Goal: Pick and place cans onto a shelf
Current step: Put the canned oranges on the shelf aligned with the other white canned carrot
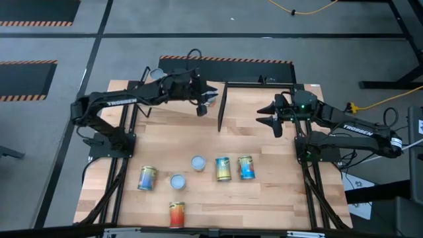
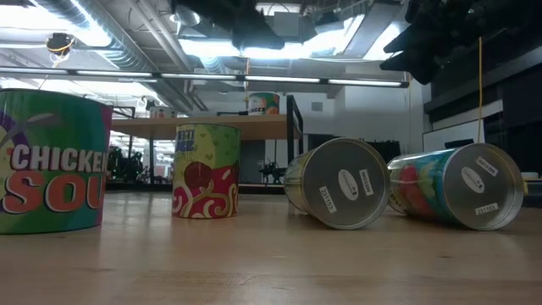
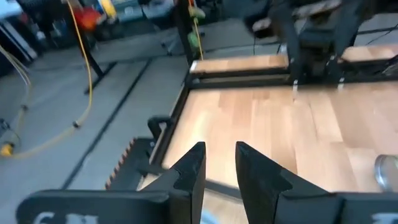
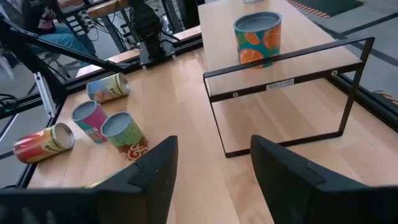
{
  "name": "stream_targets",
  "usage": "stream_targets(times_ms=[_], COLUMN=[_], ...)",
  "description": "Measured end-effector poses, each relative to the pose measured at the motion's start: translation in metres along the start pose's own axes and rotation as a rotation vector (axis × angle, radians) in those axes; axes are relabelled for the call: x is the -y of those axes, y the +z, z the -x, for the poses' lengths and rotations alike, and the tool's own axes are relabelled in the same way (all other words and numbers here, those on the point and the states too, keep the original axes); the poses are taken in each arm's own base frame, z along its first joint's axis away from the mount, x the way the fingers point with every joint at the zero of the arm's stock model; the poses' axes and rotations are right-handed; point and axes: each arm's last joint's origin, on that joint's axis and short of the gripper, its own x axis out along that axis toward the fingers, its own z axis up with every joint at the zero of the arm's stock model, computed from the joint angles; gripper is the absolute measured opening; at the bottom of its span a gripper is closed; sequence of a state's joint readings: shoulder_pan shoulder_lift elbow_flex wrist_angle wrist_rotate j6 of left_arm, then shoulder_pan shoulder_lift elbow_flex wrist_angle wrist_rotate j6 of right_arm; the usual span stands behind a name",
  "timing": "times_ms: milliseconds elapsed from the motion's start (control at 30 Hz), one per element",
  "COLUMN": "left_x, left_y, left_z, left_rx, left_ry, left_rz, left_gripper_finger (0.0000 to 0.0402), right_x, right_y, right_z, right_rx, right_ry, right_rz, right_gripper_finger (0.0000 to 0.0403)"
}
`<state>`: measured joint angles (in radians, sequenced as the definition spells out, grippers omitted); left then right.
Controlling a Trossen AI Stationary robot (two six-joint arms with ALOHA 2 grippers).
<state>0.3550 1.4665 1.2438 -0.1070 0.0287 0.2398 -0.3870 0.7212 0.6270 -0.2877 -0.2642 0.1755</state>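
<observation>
High view tells me the right claw — open, empty — sits nearer the cans than my left claw, also empty.

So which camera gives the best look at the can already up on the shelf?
The right wrist view: the can on the shelf stands upright and unobstructed behind the black divider. In the high view the left gripper crowds it; the low view shows it small and distant.
</observation>
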Motion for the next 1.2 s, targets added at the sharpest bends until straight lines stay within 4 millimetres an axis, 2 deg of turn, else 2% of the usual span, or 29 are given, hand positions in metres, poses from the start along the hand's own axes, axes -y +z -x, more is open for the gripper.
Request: stream_targets(times_ms=[100,300,1200], left_x=[-0.005,-0.007,-0.004], left_y=[-0.012,-0.028,-0.042], left_z=[-0.009,-0.015,-0.011], left_rx=[-0.064,-0.187,-0.34], left_ry=[-0.009,-0.025,-0.036], left_rz=[0.012,0.026,0.021], left_gripper_finger=[0.008,0.008,0.008], right_x=[0.0,0.0,0.0], right_y=[0.0,0.0,0.0], right_z=[0.0,0.0,0.0], right_rx=[0.0,-0.003,-0.004], right_ry=[0.0,0.0,0.0], right_rz=[0.0,-0.001,-0.001], right_gripper_finger=[0.0207,0.0207,0.0207])
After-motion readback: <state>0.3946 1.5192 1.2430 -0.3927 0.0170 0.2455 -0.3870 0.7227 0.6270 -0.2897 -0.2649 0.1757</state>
